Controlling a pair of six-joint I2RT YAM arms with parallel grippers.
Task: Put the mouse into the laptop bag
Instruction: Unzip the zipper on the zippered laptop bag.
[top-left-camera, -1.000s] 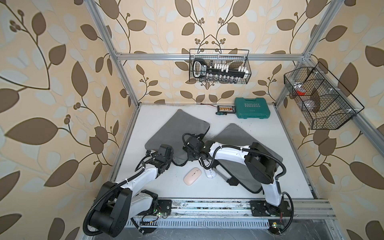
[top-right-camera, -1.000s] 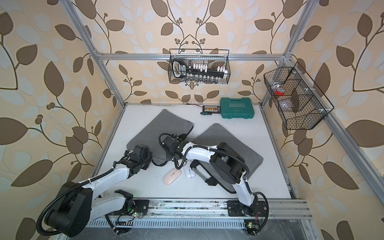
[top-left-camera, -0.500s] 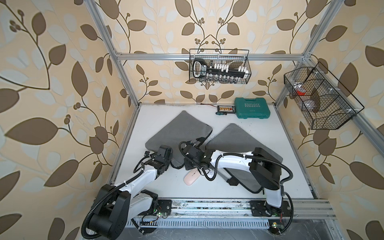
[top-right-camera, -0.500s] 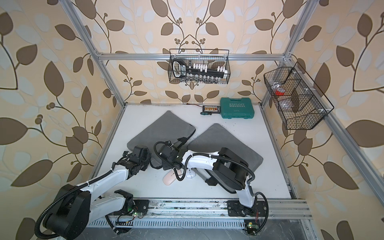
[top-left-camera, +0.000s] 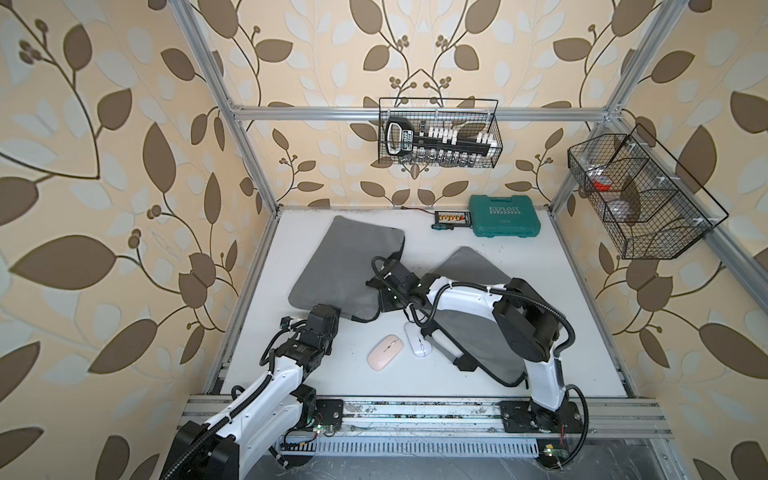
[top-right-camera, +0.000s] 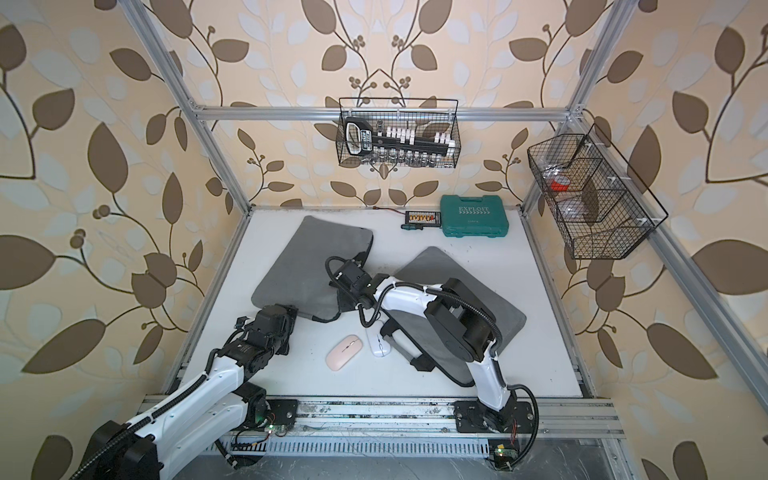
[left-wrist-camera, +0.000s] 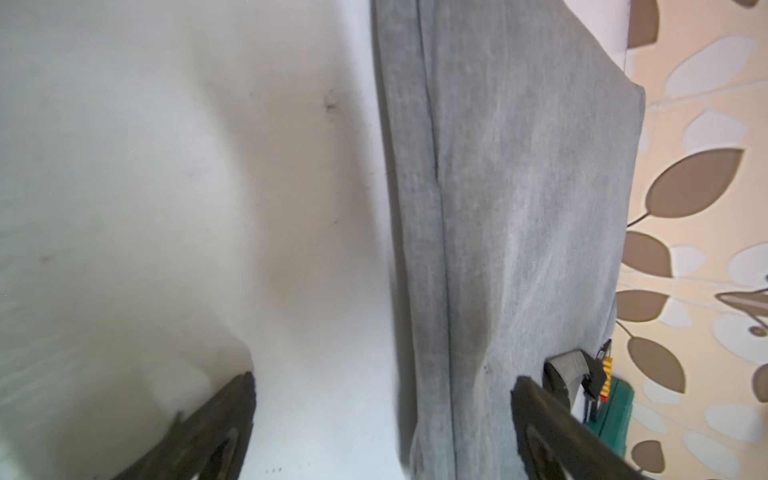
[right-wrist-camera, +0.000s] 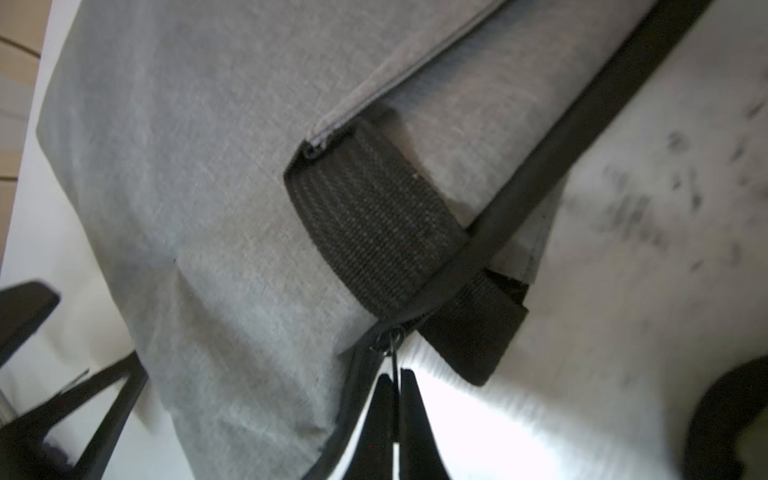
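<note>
Two mice lie side by side near the table's front, a pink mouse (top-left-camera: 384, 352) (top-right-camera: 343, 351) and a white mouse (top-left-camera: 419, 338) (top-right-camera: 379, 344). A grey laptop bag (top-left-camera: 345, 262) (top-right-camera: 307, 266) lies flat behind them. My right gripper (top-left-camera: 385, 306) (right-wrist-camera: 395, 376) is shut on the bag's zipper pull (right-wrist-camera: 394, 353) at the near corner, beside a black webbing strap (right-wrist-camera: 374, 232). My left gripper (top-left-camera: 328, 311) (left-wrist-camera: 382, 399) is open, its fingers standing on either side of the bag's near left edge (left-wrist-camera: 432, 249), holding nothing.
A second grey bag (top-left-camera: 473, 274) with a black handle (top-left-camera: 444, 349) lies under my right arm. A green tool case (top-left-camera: 505, 216) and a small bit set (top-left-camera: 452, 217) sit at the back wall. Wire baskets hang at the back (top-left-camera: 440, 139) and on the right (top-left-camera: 636, 195).
My left gripper has opened and let go of the bag's edge. The right arm dipped toward the mice, then drew back; its jaws stayed shut and both mice show fully again.
</note>
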